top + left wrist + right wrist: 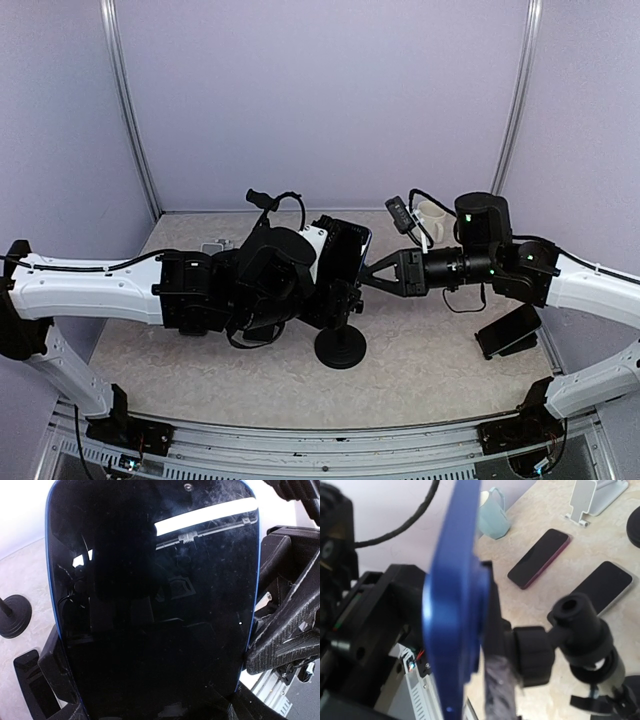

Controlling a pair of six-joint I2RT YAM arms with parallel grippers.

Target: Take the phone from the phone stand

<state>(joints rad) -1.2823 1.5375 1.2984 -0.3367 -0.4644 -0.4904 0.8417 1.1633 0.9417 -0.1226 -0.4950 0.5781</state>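
1. Left gripper (333, 265): we log it clenched on the phone. Its ribbed pad (280, 649) presses one long edge, and the other finger sits against the opposite edge.
2. Phone (150, 605): black screen, blue casing. It stands upright in the stand's cradle above mid-table, between the two grippers, not yet removed.
3. Phone stand (340, 348): black, with a round base on the table (440, 375) and a ball joint behind the phone's back.
4. Right gripper (372, 274): its tip is just beside the phone's right edge. We cannot tell whether its fingers are parted or closed.
5. Mug (433, 222): pale, at the right rear, apart from the stand.
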